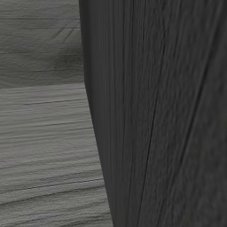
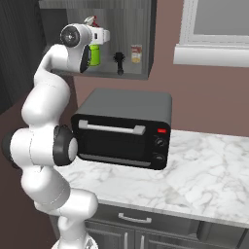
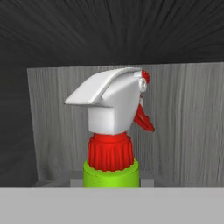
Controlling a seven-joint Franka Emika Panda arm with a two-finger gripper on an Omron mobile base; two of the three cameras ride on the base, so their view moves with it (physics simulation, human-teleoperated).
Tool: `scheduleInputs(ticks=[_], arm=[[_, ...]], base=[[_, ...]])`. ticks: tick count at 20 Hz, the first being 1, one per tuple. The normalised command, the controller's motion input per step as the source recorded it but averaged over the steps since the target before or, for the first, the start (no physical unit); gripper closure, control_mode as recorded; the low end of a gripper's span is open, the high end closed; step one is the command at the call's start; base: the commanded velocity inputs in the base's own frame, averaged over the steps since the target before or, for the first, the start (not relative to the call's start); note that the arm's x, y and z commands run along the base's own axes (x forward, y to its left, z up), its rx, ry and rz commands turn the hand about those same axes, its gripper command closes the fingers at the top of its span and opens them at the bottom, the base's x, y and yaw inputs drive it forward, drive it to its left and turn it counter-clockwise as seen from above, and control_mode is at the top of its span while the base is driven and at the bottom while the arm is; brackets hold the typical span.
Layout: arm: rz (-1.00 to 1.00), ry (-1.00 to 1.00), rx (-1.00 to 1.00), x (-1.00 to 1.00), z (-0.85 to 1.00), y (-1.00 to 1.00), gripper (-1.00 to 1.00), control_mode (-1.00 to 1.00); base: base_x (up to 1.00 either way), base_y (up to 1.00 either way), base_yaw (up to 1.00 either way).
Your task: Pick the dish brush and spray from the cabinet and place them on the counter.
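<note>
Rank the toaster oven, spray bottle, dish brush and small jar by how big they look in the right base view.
1. toaster oven
2. spray bottle, partly hidden by the arm
3. dish brush and small jar: look alike, unsure

The spray [image 3: 111, 131] has a white trigger head, a red ribbed collar, a red trigger and nozzle tip, and a bright green body. At the upper left of the right base view, the cabinet [image 2: 141, 39] is dark grey with a streaked wood grain, paler grey on its back wall. Inside it the dish brush [image 2: 119, 62] is black, and a small packet [image 2: 136, 54] beside it is cream with red and yellow. The toaster oven [image 2: 124, 129] is black with a grey handle and a red light. The worktop [image 2: 194, 180] is white marble with grey veining. The wall [image 2: 209, 97] is reddish brown.
</note>
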Motion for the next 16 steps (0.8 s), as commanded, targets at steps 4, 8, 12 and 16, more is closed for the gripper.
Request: scheduleInputs(ticks=[4,8,12,16], arm=[[0.04,-0.04,0.00,-0.70,0.03,-0.27,1.00,-1.00],[0.09,-0.13,0.00,-0.62,-0.04,-0.10,1.00,-1.00],[0.10,-0.17,0.00,-0.73,-0.03,-0.06,1.00,-1.00],[0.06,-0.07,0.00,-0.85,0.00,-0.26,1.00,-1.00]], base=[[0.00,0.00,0.00],[0.00,0.00,0.00],[0.00,0.00,0.00],[0.00,0.00,0.00]])
